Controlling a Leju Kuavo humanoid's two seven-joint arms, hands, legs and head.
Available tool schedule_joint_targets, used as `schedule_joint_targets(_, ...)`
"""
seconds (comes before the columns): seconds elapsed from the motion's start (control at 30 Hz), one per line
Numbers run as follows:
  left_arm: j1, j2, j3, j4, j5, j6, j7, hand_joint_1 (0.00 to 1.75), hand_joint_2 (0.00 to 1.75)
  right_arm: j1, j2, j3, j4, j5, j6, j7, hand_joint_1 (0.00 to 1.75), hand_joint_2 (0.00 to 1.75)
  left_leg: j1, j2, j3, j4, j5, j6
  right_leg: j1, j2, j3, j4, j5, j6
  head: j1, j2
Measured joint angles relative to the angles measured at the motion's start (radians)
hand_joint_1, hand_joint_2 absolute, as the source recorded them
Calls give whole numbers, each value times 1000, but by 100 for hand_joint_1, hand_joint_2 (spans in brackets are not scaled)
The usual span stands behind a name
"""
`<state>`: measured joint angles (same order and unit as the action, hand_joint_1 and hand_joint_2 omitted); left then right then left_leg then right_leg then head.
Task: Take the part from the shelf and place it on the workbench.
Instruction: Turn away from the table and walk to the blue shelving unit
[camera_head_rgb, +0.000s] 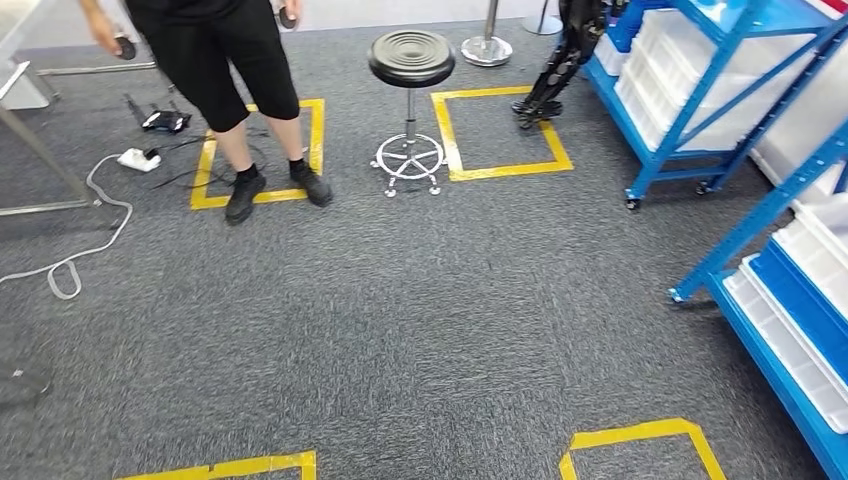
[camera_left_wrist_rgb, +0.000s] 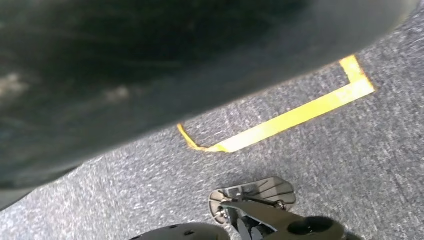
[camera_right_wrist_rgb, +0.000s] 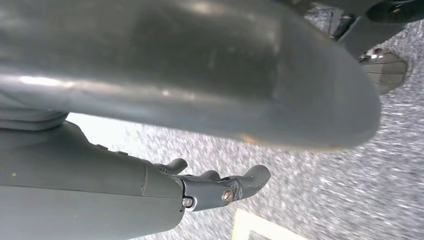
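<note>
Two blue shelf racks stand to the right in the head view, a far rack (camera_head_rgb: 700, 95) and a nearer rack (camera_head_rgb: 775, 205). Both carry white bins (camera_head_rgb: 680, 60); what lies inside them is hidden. My right hand (camera_right_wrist_rgb: 215, 187) hangs low beside my body above the grey carpet. Its fingers (camera_right_wrist_rgb: 252, 177) are stretched out and apart, and they hold nothing.
A person in black (camera_head_rgb: 230, 70) stands on a yellow floor square (camera_head_rgb: 310, 150) ahead to the left. Ahead stands a black stool (camera_head_rgb: 411, 58), with another robot's legs (camera_head_rgb: 555, 70) behind it. A power strip (camera_head_rgb: 138, 158) and cables lie at the left by a table leg (camera_head_rgb: 40, 150).
</note>
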<state>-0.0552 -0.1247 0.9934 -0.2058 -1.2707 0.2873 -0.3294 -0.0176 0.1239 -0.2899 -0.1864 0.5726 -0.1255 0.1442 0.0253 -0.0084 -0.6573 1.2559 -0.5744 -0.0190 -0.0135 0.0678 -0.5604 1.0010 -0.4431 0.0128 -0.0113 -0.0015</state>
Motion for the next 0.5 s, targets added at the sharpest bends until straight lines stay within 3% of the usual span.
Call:
schedule_joint_targets(0.03, 0, 0, 0, 0, 0, 0, 0, 0, 0, 1, 0, 0, 0, 0, 0, 0, 0, 0, 5, -15, 28, -67, 40, -2, -1, 15, 1, 3, -2, 3, 0, 0)
schedule_joint_targets(0.1, 1, 1, 0, 0, 0, 0, 1, 0, 0, 0, 1, 0, 0, 0, 0, 0, 0, 0, 11, -51, 71, -172, 84, -3, 0, 41, -5, 15, -8, 13, 0, 0)
schedule_joint_targets(0.13, 0, 1, 0, 1, -1, 0, 1, 0, 0, -1, 1, 0, 0, 0, 0, 0, 0, 0, 10, -62, 79, -191, 87, 1, 0, 51, -11, 18, -10, 20, 0, 0)
schedule_joint_targets(0.2, -3, 1, 0, 1, -3, 0, 2, 0, 0, 3, 1, 0, 0, 0, 0, 0, 0, 0, 2, -48, 79, -195, 85, 16, -4, 68, -24, 16, -8, 30, 1, 0)
schedule_joint_targets(0.23, -4, 1, 0, 1, -4, 1, 3, 0, 0, 5, 1, -1, 0, 0, 0, 0, 0, 0, 1, -37, 80, -197, 87, 24, -6, 61, -29, 19, -9, 34, 1, 0)
schedule_joint_targets(0.3, -4, 1, 0, 0, -5, 4, 3, 0, 0, 6, 2, -1, 0, 0, 0, 0, 0, 0, 0, -15, 82, -203, 90, 40, -3, 10, -56, 69, -33, 34, 5, 0)
schedule_joint_targets(0.37, -3, 1, 1, 0, -6, 6, 2, 0, 0, 2, 3, -1, 0, 0, 0, 0, 0, 0, -5, 12, 82, -204, 89, 50, -2, -44, -123, 193, -86, 26, 9, 0)
schedule_joint_targets(0.43, -2, 1, 1, 0, -7, 6, 2, 0, 0, 1, 4, -2, 0, 0, 0, 0, 0, 0, -8, 41, 82, -204, 87, 54, -4, -56, -181, 299, -119, 27, 9, 0)
schedule_joint_targets(0.47, -2, 1, 0, 0, -8, 6, 2, 0, 0, 2, 4, -2, 0, 0, 0, 0, 0, 0, -9, 53, 82, -204, 85, 54, -4, -59, -185, 302, -114, 33, 10, 0)
schedule_joint_targets(0.5, -2, 1, 0, 0, -8, 6, 2, 0, 0, 3, 4, -3, 0, 0, 0, -1, 0, 0, -9, 64, 83, -204, 84, 52, -4, -65, -165, 262, -95, 41, 10, 0)
